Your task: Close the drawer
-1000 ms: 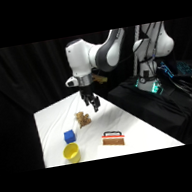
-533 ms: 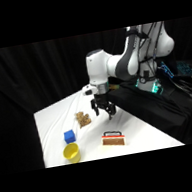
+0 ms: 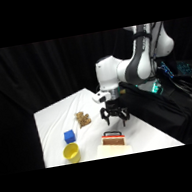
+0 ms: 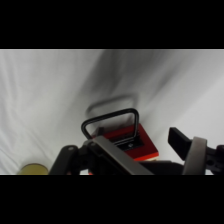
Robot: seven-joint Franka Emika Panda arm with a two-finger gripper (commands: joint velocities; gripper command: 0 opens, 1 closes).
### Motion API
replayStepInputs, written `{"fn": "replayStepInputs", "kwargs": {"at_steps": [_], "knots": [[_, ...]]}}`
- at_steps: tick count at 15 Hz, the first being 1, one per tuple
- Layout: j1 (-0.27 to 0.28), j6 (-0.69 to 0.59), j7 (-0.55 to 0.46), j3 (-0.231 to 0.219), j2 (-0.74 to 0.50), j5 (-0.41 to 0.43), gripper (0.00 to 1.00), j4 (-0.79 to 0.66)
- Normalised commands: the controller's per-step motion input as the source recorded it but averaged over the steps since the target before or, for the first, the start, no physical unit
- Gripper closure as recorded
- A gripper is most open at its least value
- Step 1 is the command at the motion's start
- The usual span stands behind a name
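The drawer (image 3: 113, 141) is brown wood with orange-red trim and a black bar handle (image 3: 111, 133). It is pulled out of its pale beige box (image 3: 116, 150) near the table's front edge. My gripper (image 3: 115, 119) hangs just above and behind the handle, open, with nothing between its fingers. From the wrist, the handle (image 4: 111, 119) loops up over the red-trimmed drawer front (image 4: 136, 145), directly below the gripper (image 4: 142, 146). One finger (image 4: 191, 155) shows at the right.
A blue cube (image 3: 69, 136) and a yellow cup (image 3: 71, 152) sit left of the drawer, and the cup's rim (image 4: 34, 170) peeks in at the wrist view's bottom left. A small brown lumpy object (image 3: 83, 118) lies mid-table. Black equipment lines the table's right side.
The arm has swung right and toward the table's front, from over the brown lumpy object to just above the drawer's handle, and has come lower.
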Motion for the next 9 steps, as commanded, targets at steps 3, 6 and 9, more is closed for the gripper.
{"fn": "replayStepInputs", "kwargs": {"at_steps": [3,6,9], "knots": [[-0.18,0.14,-0.53,0.224,0.22,0.264,0.0,0.12],[-0.182,0.17,-0.4,0.199,0.25,0.138,0.0,0.15],[-0.139,0.17,-0.23,0.202,0.22,0.007,0.0,0.17]]}}
